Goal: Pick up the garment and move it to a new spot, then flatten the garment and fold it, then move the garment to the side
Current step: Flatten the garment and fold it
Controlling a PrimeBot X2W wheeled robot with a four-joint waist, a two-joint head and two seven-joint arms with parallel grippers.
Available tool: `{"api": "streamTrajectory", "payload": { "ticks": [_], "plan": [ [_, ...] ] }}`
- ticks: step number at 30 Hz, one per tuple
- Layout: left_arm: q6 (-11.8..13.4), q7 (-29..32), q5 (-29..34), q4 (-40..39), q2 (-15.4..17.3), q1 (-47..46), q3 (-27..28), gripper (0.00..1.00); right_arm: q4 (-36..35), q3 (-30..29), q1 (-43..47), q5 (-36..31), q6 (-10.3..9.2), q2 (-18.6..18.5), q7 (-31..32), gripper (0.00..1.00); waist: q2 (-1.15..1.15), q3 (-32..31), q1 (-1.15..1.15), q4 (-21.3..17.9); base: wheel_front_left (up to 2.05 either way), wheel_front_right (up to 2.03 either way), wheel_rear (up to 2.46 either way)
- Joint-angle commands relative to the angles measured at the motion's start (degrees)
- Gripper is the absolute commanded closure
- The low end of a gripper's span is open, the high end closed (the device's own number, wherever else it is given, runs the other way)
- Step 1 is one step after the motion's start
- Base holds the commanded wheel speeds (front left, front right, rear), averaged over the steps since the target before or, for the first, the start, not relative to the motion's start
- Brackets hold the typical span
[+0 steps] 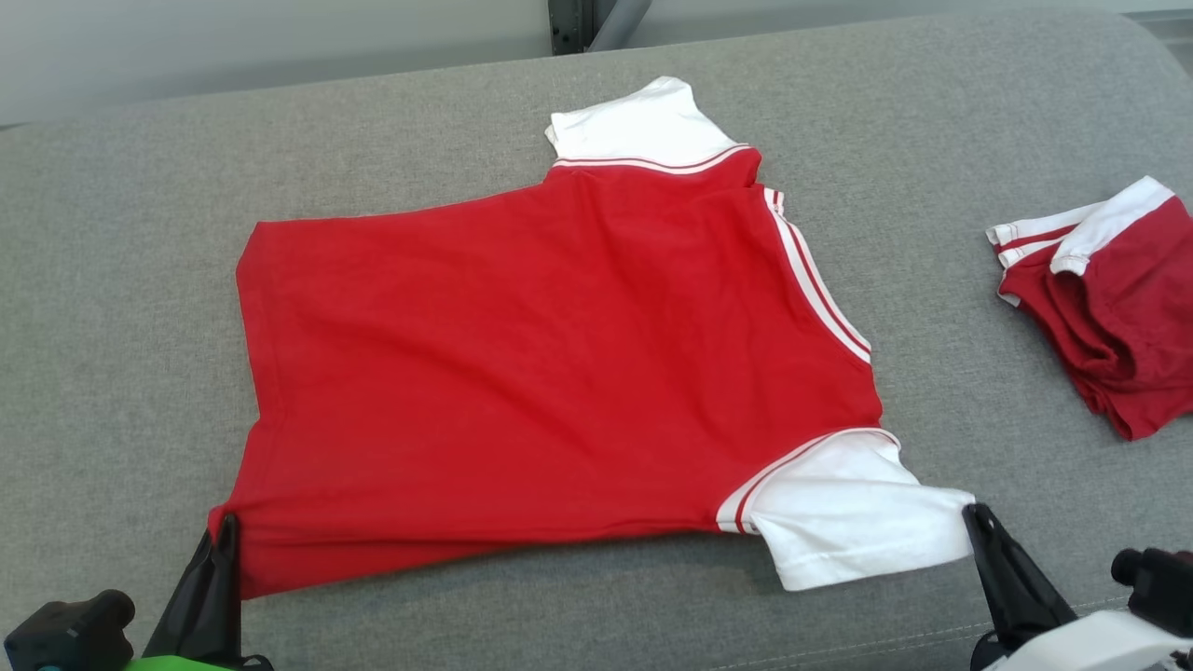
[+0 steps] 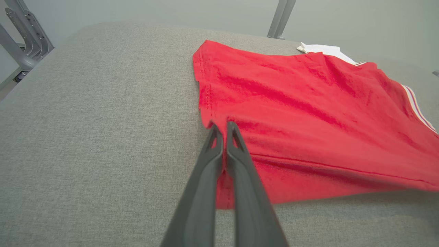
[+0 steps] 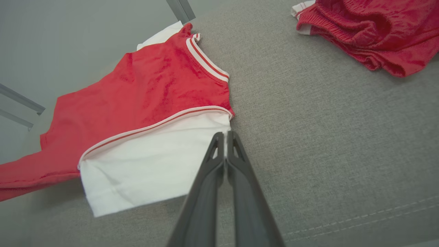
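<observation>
Red garment point(image 1: 559, 373) lies hem-left, collar-right; left jaws pinch hem point(image 1: 250, 391), right jaws sleeve point(image 1: 843, 517).

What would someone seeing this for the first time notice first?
A bright red shirt lies spread across the middle of the grey cushion. The left gripper pinches its near hem corner, and the right gripper pinches the edge of the near white sleeve. Another red garment sits bundled at the far right.

The left gripper point(image 2: 223, 126), fingers pressed together, pinches the hem corner of a red garment point(image 2: 308, 113) that spreads ahead and to its right over grey upholstery point(image 2: 103, 137).
</observation>
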Motion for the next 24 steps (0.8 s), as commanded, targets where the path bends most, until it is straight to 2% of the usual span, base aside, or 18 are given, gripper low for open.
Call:
{"api": "streamTrajectory", "payload": {
  "ticks": [1,10,16,24],
  "plan": [
    [-0.3,0.2,0.0,-0.2,0.7,-1.0,-0.1,1.0,-0.4,-0.2,-2.5,-0.9,-0.02,-0.1,0.4,1.0,0.0,1.2,0.01,0.5,0.0,0.0,0.0],
    [-2.2,0.9,1.0,0.6,1.2,-8.3,-1.7,1.0,3.2,0.3,-18.0,-2.0,-0.01,-3.9,1.9,1.0,0.0,7.4,0.01,2.2,0.0,0.0,0.0],
    [-3.8,-0.4,0.8,3.8,0.1,-14.0,-2.7,1.0,10.0,1.7,-28.0,-1.8,-0.01,-6.1,1.2,1.0,0.0,12.1,0.01,3.3,0.0,0.0,0.0],
    [-6.1,-2.0,-0.2,9.5,-1.4,-19.3,-3.7,1.0,18.1,4.4,-35.2,-2.0,0.0,-7.3,-1.6,1.0,0.0,14.9,0.01,3.7,0.0,0.0,0.0]
  ]
}}
